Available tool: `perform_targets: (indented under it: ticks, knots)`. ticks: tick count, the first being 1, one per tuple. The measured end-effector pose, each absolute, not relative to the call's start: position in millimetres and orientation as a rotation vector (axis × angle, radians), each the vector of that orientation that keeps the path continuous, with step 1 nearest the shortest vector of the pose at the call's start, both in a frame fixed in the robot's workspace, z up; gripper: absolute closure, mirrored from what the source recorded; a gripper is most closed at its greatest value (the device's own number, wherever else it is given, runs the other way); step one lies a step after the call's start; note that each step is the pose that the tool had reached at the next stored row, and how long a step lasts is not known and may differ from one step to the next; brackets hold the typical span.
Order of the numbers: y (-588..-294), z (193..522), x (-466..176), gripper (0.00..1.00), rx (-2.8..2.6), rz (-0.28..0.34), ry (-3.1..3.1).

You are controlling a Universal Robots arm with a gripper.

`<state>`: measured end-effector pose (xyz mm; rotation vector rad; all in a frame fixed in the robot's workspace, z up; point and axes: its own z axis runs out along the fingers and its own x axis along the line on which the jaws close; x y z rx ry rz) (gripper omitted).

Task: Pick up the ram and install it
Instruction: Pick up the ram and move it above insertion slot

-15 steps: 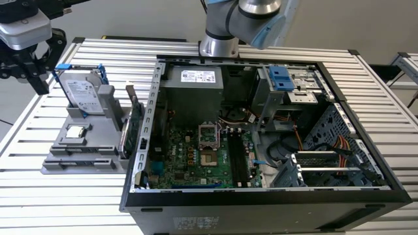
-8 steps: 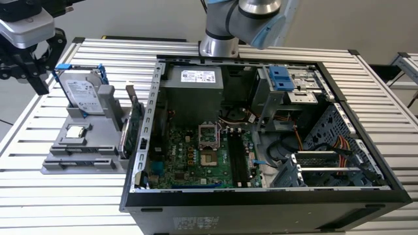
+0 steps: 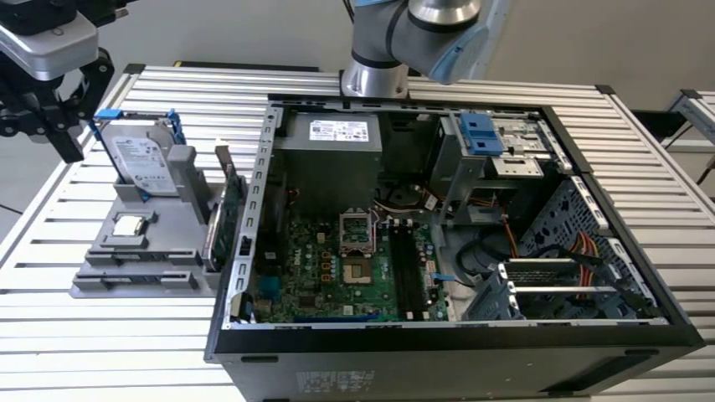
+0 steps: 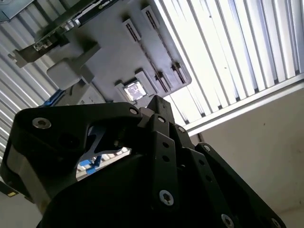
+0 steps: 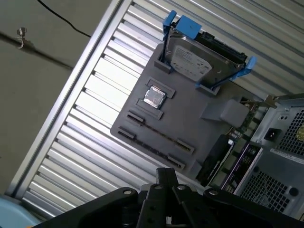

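The ram (image 5: 159,131) is a thin dark strip lying edge-on in the long slot of the grey holder (image 5: 190,118), between the square silver chip (image 5: 154,97) and the holder's near edge. My gripper (image 3: 45,134) hangs at the exterior view's far left, above and left of the holder (image 3: 100,280). Its fingers are closed with nothing between them. The open computer case (image 3: 447,335) sits to the right, with the motherboard's long black memory slots (image 3: 404,272) in view.
A hard drive (image 3: 146,163) in a blue frame stands at the back of the holder. A green card (image 3: 229,213) stands upright between the holder and the case wall. The slatted table's edge (image 5: 52,118) runs close beside the holder.
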<state>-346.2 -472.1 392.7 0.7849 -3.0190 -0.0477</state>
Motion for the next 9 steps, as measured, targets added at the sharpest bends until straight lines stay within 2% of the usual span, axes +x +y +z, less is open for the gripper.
perform_targets:
  ticks: [9]
  knots:
    - [-472.1,392.6,-346.2,1.0,0.801,-0.048,-3.015]
